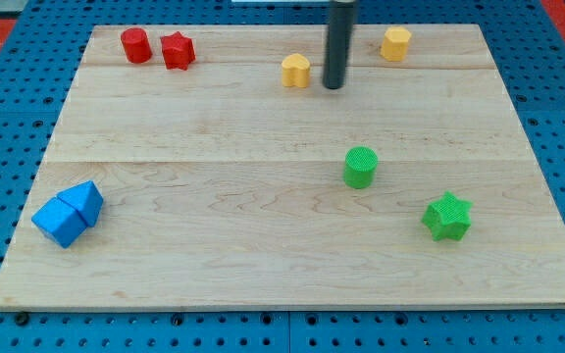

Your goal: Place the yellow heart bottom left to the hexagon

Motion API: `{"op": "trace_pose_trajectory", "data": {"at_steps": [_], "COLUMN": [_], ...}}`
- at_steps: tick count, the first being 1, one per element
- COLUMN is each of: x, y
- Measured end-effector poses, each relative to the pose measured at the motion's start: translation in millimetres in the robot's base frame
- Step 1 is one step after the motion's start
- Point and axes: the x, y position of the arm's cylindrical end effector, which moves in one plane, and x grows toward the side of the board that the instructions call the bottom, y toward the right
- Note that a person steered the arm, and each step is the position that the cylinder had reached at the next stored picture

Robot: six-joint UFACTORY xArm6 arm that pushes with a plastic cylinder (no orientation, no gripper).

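The yellow heart (296,71) sits near the view's top, a little right of centre. The yellow hexagon (395,44) sits near the top edge, further right. My tip (334,86) is just right of the yellow heart, a small gap between them, and left and below the hexagon. The rod rises straight up out of the view's top.
A red cylinder (135,45) and a red star (177,50) sit close together at the top left. A green cylinder (360,167) is right of centre. A green star (447,216) is lower right. Two blue blocks (68,213) touch at the lower left. The wooden board (214,265) lies on a blue pegboard.
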Motion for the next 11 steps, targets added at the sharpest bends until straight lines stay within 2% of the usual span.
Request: {"op": "trace_pose_trajectory", "data": {"at_steps": [1, 2, 4, 5, 6, 7, 9, 11], "x": [-15, -17, -51, -49, -39, -6, 1, -19], "y": [-57, -83, -97, -45, 38, 0, 49, 102]}}
